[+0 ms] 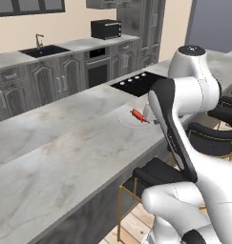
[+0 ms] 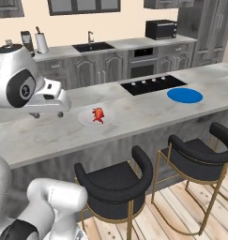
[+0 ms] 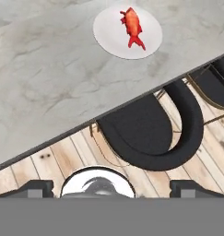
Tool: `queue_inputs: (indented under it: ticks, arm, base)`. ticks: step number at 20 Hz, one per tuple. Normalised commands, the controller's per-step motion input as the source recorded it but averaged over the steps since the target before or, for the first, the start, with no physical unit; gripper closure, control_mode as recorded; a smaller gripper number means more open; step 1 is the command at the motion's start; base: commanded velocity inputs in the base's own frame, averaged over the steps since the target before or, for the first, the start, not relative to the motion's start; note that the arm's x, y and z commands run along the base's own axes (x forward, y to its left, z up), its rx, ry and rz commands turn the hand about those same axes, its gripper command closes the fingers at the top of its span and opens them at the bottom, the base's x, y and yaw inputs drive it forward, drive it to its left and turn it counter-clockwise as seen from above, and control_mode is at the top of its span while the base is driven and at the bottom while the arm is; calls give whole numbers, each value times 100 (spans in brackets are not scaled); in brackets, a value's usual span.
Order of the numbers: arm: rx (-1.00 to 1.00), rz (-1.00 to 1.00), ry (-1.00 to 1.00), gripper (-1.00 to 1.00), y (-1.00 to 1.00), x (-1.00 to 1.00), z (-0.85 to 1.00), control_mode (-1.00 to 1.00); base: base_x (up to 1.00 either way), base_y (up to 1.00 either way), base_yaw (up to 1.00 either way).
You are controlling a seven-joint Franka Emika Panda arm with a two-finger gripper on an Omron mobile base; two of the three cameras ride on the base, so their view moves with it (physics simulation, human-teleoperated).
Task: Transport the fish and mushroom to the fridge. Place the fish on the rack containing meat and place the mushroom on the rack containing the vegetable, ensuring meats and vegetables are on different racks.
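Arm: white, folded, rising from the base beside the counter. The forearm reaches level over the counter's near part, ending in the gripper (image 2: 49,114), low above the top. In the hand view the fingertips (image 3: 37,188) sit far apart at the bottom corners; jaws spread wide, holding nothing.

Hand camera: looks down across the counter edge; marble above, wood floor and a stool (image 3: 150,131) below.

Surface: long island counter (image 1: 55,152), pale grey veined marble over dark streaked panels. A black cooktop (image 2: 153,85) is set into it. A blue disc (image 2: 185,95) lies flat on the top just right of the cooktop.

Container: round white plate (image 2: 85,118) on the counter near the front edge, between the gripper and the cooktop. Contents: the fish (image 2: 98,115), bright red, lying on the plate's middle, apart from the gripper.

Seating: black padded stools on gold legs along the island's front, over a light plank floor.

Room: beige walls; back run of dark grey cabinets with a pale top, black sink (image 2: 93,46) with tap, built-in oven (image 2: 142,63), black microwave (image 2: 161,29), paper roll (image 2: 41,43). Tall dark grey cabinets (image 2: 207,30) close the right end.
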Motion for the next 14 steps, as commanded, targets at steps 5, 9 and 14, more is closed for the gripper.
queue_inputs:
  ticks: [5,9,14]
  arm:
    - [0,6,6,-100,-17,90,-20,-100]
    - [0,10,8,-100,-22,77,-25,-100]
    - [0,8,8,-100,-10,54,-30,-100]
  base:
    - [0,0,0]
    - [0,0,0]
    - [0,0,0]
